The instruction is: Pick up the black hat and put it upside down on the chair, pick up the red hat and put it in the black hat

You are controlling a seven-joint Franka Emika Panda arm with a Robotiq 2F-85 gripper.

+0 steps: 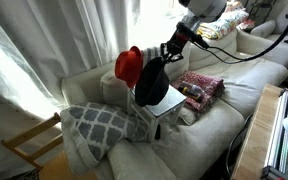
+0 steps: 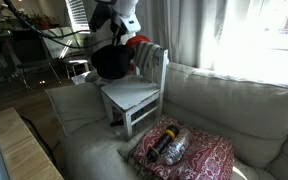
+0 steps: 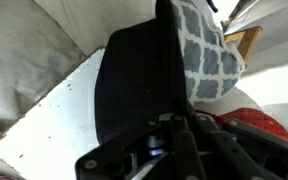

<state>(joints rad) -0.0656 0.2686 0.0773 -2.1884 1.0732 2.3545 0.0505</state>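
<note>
Under the gripper (image 1: 164, 52): the black hat (image 1: 151, 85) hangs by its brim, which is pinched between the closed fingers. Its crown droops just above the chair (image 1: 174, 104) seat.
Why held so: a rim grip probably lets the hat be tipped so its hollow faces up on the seat.
Beside the hand: the red hat (image 1: 128, 65) is near the chair's backrest, not yet handled. How it rests I cannot tell.
Arm pose: slanting down from above, with the wrist angled toward the seat.
</note>
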